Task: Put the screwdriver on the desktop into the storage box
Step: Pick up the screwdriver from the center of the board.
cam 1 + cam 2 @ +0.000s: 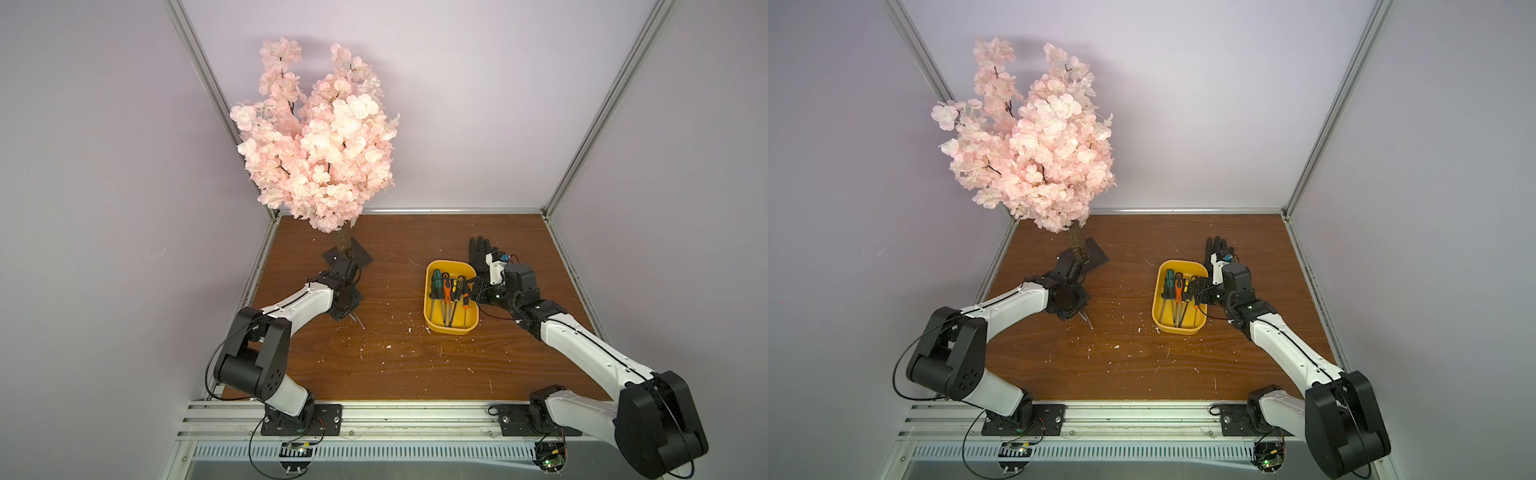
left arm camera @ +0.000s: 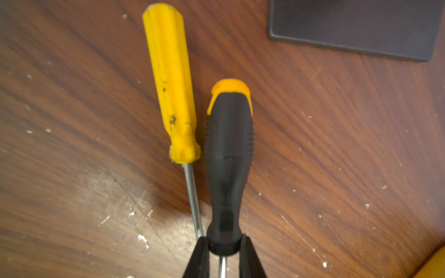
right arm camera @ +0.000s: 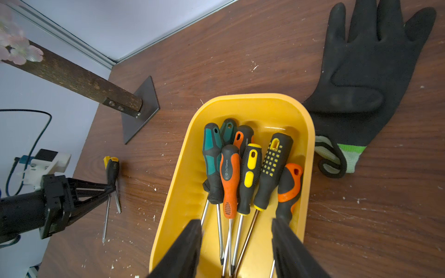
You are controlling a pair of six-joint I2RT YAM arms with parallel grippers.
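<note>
The left pincer (image 2: 224, 239) is clamped on the black screwdriver (image 2: 228, 144) at its collar, on the surface (image 2: 72, 120) at centre-left in both top views. A yellow screwdriver (image 2: 171, 79) lies just beside it. The right pincer (image 3: 237, 223), jaws apart, hangs over the box (image 3: 310, 134) holding screwdrivers (image 3: 230, 173); a glove (image 3: 361, 84) touches the box.

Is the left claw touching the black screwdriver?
Touching. The left wrist view shows the left gripper with both fingers pressed against the black screwdriver.

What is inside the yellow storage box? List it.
Seven screwdrivers show in the storage box, side by side, some overlapping. The right hand, open above it, leaves the shaft tips in view, and the floor beneath them shows.
</note>
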